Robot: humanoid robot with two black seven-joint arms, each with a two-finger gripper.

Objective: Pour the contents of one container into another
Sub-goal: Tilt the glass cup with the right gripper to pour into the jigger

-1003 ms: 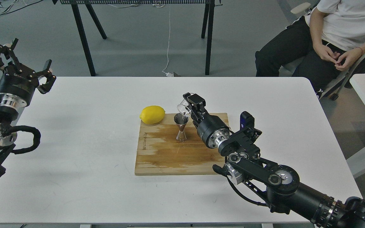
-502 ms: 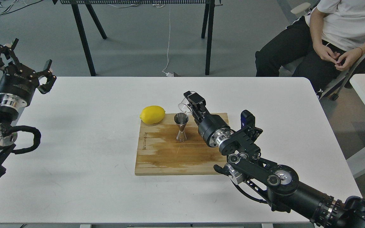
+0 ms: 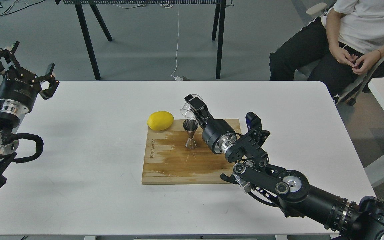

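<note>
Right claw (image 3: 191, 106) is clamped on the glass cup (image 3: 186, 108), cup tilted w/ its mouth toward 9 o'clock, hanging just above the jigger (image 3: 190, 134). Jigger stands upright on the cutting board (image 3: 178, 166), roughly mid-board; lemon (image 3: 160, 120) sits at the board's 10 o'clock corner, near the jigger. Left claw (image 3: 25, 68) is spread wide, holding nothing, parked off the surface (image 3: 78, 140) edge at 9 o'clock.

Risks, my read:
- Jigger mouth is small, and the cup lip looks offset toward 10 o'clock of it, so the stream could miss and land on the board.
- Jigger has a narrow waist and small foot; any brush from cup or claw prob tips it.
- Cup is clear, can't tell how much liquid is in it, so overfill is possible if tilt increases fast.
- Grip on smooth glass at a tilt: could slip.
</note>
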